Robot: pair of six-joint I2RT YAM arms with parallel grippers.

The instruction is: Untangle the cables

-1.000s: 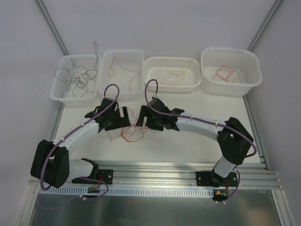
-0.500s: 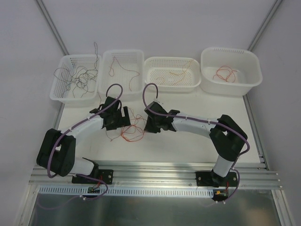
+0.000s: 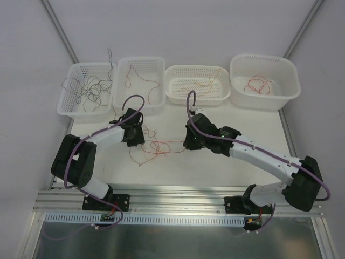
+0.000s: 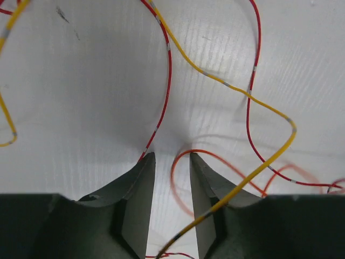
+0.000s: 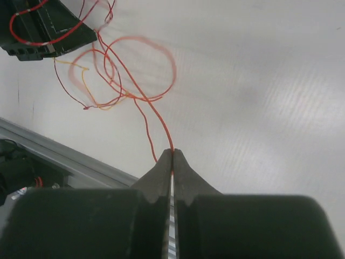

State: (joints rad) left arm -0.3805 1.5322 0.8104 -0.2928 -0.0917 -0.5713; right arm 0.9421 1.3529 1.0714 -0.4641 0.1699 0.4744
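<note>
Your worktop is matt white, faintly ribbed up close. The cables wear smooth, slightly shiny plastic sheathing. The baskets are white perforated plastic with a soft sheen. Along the worktop's near edge you have a brushed-metal rail. The left gripper has matt dark plastic fingers.

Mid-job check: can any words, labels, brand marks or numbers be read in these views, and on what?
No text can be read in any view.
Four white perforated plastic baskets: no label shows.
On the thin red and yellow cables: only pale grey bands, no print.
Small circuit boards at the arm bases: too small to read.
</note>
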